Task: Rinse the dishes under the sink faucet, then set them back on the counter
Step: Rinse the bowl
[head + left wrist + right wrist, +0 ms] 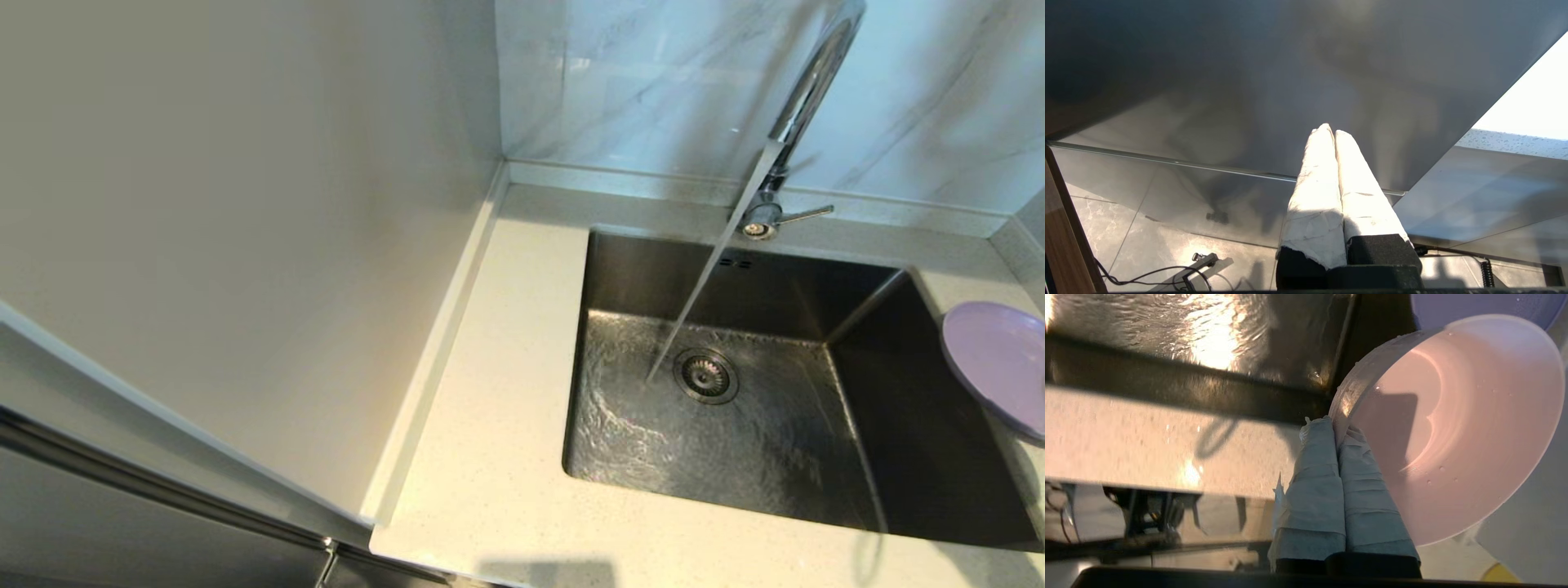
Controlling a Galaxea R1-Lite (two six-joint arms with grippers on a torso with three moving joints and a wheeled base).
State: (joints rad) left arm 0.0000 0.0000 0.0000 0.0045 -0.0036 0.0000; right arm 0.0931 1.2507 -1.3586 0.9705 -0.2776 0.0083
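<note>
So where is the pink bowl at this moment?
The pink bowl shows only in the right wrist view, its rim pinched by the right gripper, beside the sink and near the purple plate.

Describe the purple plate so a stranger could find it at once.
Start at the steel sink with the running faucet. On the counter at the sink's right edge lies the plate, overhanging the basin. It is flat and lilac, unlike the deeper pink bowl pinched in the right claw.

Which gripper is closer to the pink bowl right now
Right. The right gripper is pinching the pink bowl's rim; the left gripper is shut on nothing, off by a grey panel with no bowl near.
</note>
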